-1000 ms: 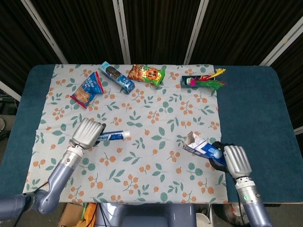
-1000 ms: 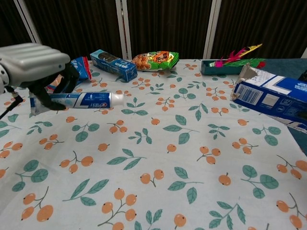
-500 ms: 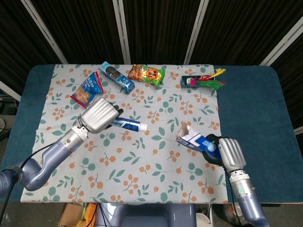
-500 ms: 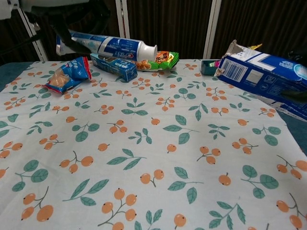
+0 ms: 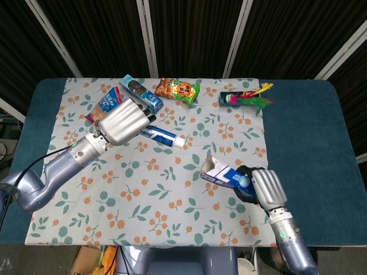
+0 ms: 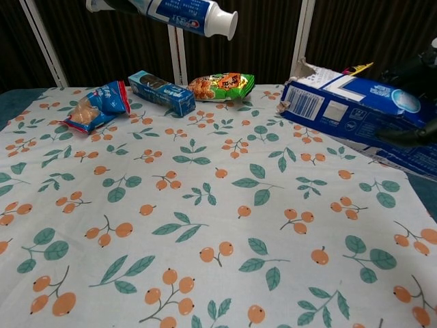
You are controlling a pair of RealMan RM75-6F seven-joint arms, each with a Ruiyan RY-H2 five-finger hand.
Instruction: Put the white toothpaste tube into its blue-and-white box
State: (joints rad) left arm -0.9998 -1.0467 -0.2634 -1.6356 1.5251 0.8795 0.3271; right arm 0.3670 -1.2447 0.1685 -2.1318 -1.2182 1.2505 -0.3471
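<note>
Toothpaste tube [image 5: 163, 136]: smooth white-and-blue plastic cylinder, held above the floral cloth [image 5: 172, 189], long axis left-right, round white cap toward the right.
Left hand [image 5: 122, 121]: silver metal shell, fingers clenched round the tube's flat tail.
Box [image 5: 225, 175]: blue-and-white cardboard, long and rectangular, ragged open flaps facing left toward the cap, lifted off the desk [image 5: 304, 137].
Right hand [image 5: 261, 189]: grasping the box's right end.

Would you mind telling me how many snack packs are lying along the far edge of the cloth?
3: a blue chip bag at far left, a blue cookie box next to it, and an orange-and-green snack bag nearer the middle. The left hand partly covers the chip bag.
</note>
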